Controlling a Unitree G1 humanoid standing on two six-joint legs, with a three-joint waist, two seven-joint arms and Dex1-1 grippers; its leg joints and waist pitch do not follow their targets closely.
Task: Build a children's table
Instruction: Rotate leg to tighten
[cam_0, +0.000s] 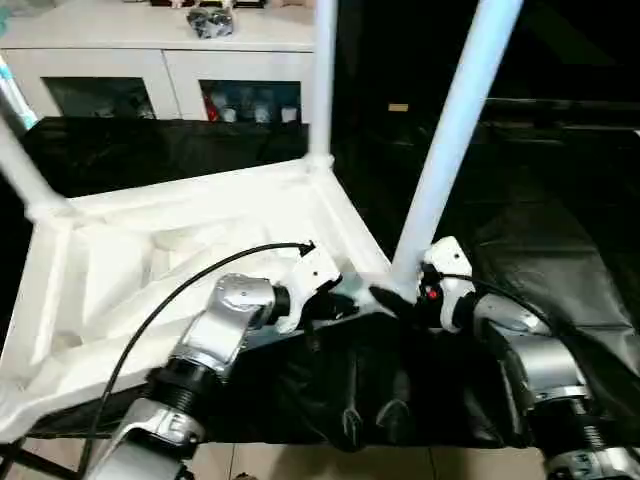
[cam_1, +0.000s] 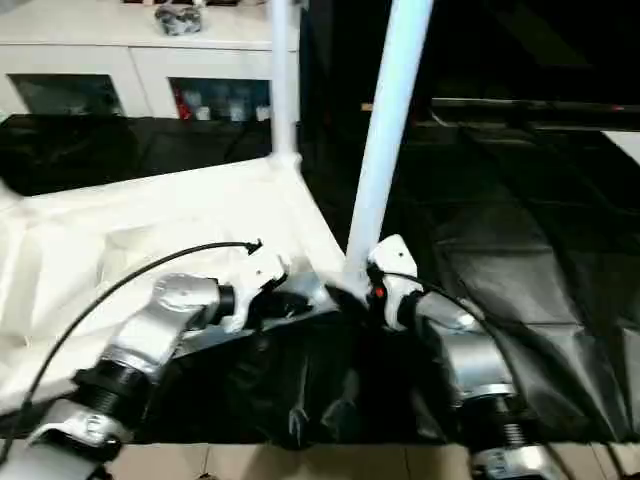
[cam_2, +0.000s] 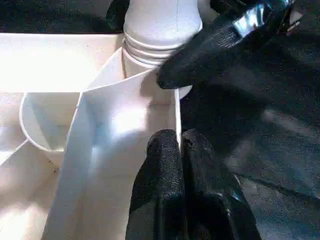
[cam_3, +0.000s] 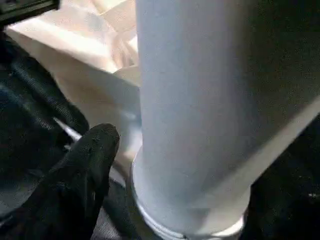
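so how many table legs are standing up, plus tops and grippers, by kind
table legs: 3 (near corner, far corner, left corner)
table top, upside down: 1
grippers: 2 (left gripper, right gripper)
total: 6

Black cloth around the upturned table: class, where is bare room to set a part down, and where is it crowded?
Free: the black cloth right of the near leg, and the strip between tabletop and cabinet. Crowded: the near corner, where both grippers meet.
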